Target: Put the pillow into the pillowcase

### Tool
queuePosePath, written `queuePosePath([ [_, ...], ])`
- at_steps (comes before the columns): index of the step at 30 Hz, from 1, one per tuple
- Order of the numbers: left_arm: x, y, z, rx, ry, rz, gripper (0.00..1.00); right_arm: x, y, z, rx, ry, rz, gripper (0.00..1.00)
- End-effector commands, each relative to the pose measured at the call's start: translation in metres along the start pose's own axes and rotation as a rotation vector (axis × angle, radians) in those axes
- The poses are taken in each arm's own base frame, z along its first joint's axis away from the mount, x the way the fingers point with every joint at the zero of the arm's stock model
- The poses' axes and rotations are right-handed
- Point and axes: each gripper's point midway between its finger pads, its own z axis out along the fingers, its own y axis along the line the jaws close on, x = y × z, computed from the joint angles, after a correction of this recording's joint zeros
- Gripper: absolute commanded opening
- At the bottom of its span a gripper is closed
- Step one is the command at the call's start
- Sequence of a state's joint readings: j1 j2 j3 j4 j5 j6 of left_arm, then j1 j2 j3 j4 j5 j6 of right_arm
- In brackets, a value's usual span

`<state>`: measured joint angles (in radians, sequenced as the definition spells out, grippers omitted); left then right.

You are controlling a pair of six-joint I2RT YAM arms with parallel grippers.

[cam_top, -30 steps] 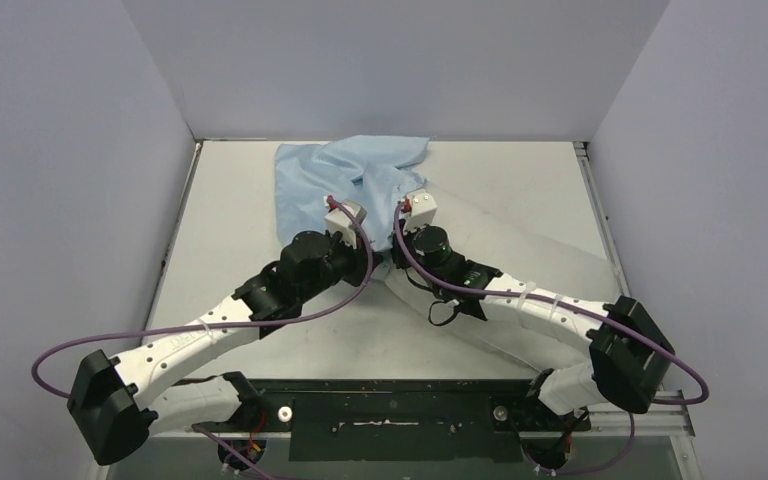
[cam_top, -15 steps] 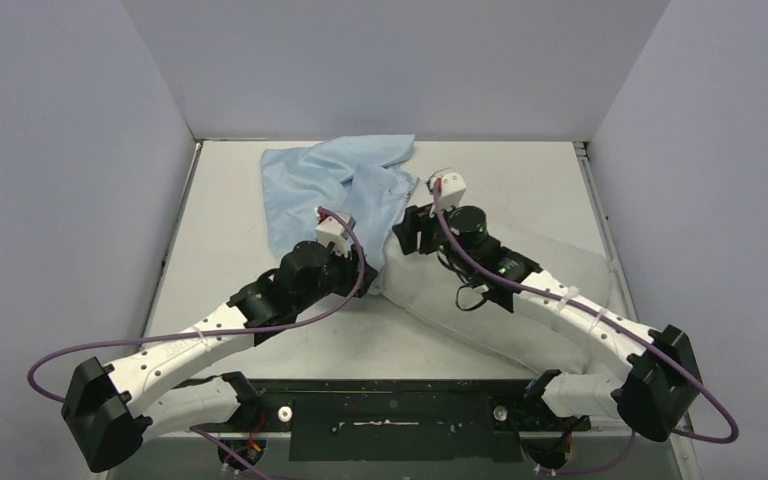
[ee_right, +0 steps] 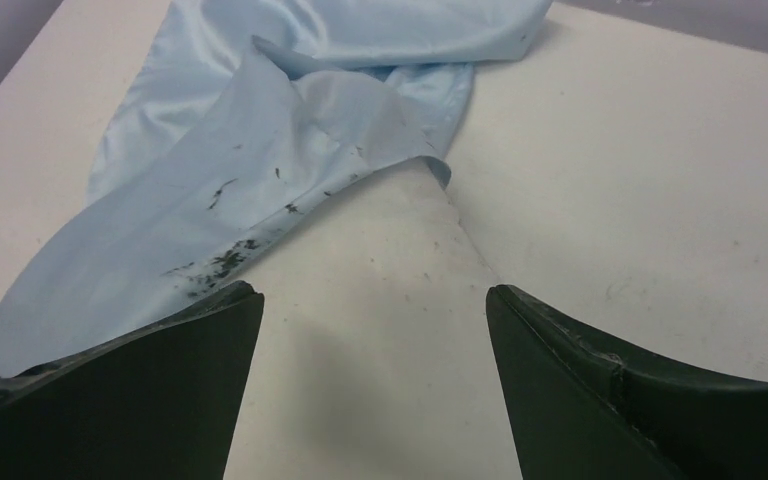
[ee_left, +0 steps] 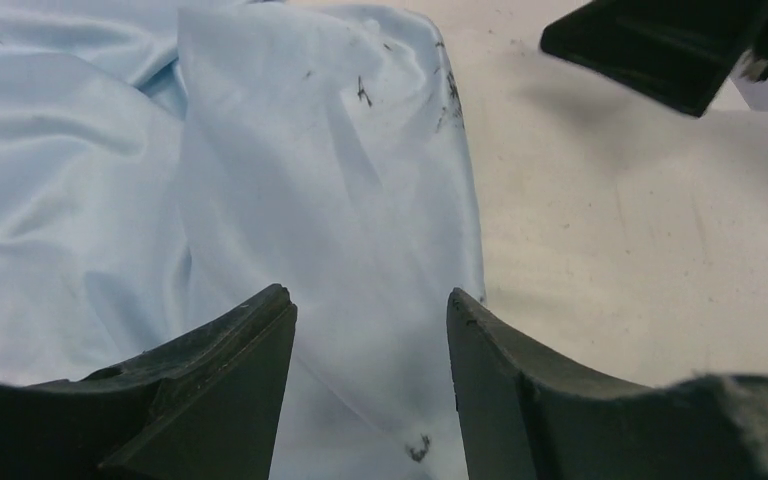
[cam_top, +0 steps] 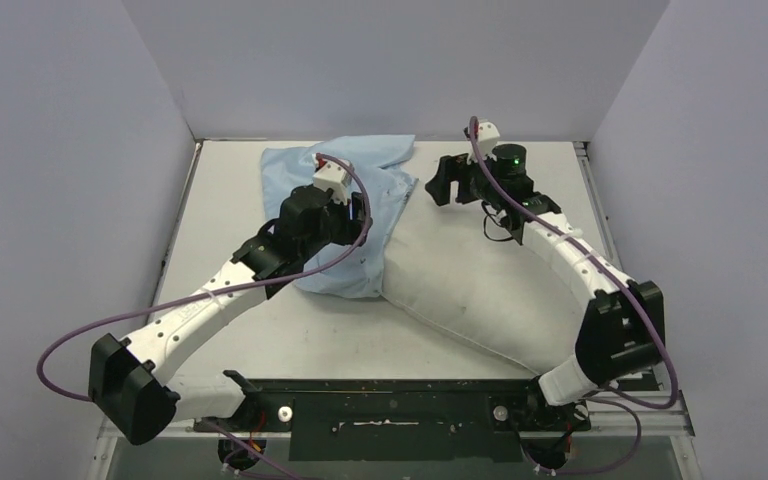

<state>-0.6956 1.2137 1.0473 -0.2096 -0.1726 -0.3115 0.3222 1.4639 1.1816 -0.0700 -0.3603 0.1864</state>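
Both pincers are seen with their jaws apart and nothing held between them. The left pincer (ee_left: 370,305) is poised over the pillowcase (cam_top: 285,175), whose limp blue cloth is spread in wrinkles at the far left-centre of the table (cam_top: 220,220). The right pincer (ee_right: 375,292) is held above the far corner of the pillow (cam_top: 470,290). In the right wrist view that corner is seen tucked just under a turned-back edge of the pillowcase.

Only the pillow's far end is covered by the case. Most of the pillow is left bare, laid diagonally across the table towards the base of the right arm (cam_top: 560,260). The task is judged to be at an early stage.

Several failures can be foreseen from here:

- With neither pincer clamped on the cloth, the opening is not held, so the loose edge may slide off the corner or fall flat.
- If both layers of the thin fabric are pinched together at the next grasp, the mouth would be closed rather than widened.
- If the pillow is pushed while the case is unanchored, the light cloth is likely to be bunched up or dragged across the table instead of being filled.
- The pillow's near end is lying close to the table's near edge under the right arm, so it could be dragged back out by a careless sweep.
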Motion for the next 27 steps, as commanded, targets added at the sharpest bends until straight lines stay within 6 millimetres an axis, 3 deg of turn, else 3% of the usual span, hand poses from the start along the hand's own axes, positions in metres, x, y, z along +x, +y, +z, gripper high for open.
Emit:
queuePosePath([
  [1,-0.037,-0.011,0.015,0.064,-0.033,0.029,0.55,0.025,0.012,0.029,-0.172,0.106,-0.015,0.81],
  [3,-0.044,-0.014,0.024,0.071,-0.036,0.034,0.55,0.044,0.017,0.039,-0.211,0.162,0.0,0.75],
  [5,-0.046,-0.017,0.035,0.081,-0.029,0.046,0.55,0.058,0.024,0.044,-0.228,0.188,0.0,0.62],
  [9,-0.044,-0.026,0.061,0.109,0.009,0.06,0.55,0.051,0.033,0.037,-0.215,0.105,0.065,0.08],
  [10,-0.043,-0.028,0.067,0.112,0.018,0.061,0.56,0.044,0.035,0.033,-0.213,0.073,0.083,0.0],
  [15,-0.034,-0.026,0.096,0.08,0.048,0.059,0.59,0.021,0.045,0.013,-0.192,-0.035,0.116,0.0],
  [21,-0.029,-0.031,0.125,0.09,0.053,0.057,0.57,0.021,0.053,0.008,-0.189,-0.043,0.113,0.0],
  [22,-0.029,-0.034,0.128,0.104,0.049,0.055,0.51,0.022,0.054,0.009,-0.19,-0.045,0.116,0.0],
  [24,-0.031,-0.044,0.131,0.157,0.037,0.051,0.31,0.022,0.058,0.009,-0.199,-0.052,0.124,0.0],
  [27,-0.051,-0.063,0.125,0.235,-0.026,0.027,0.0,0.024,0.067,0.012,-0.22,-0.053,0.132,0.0],
])
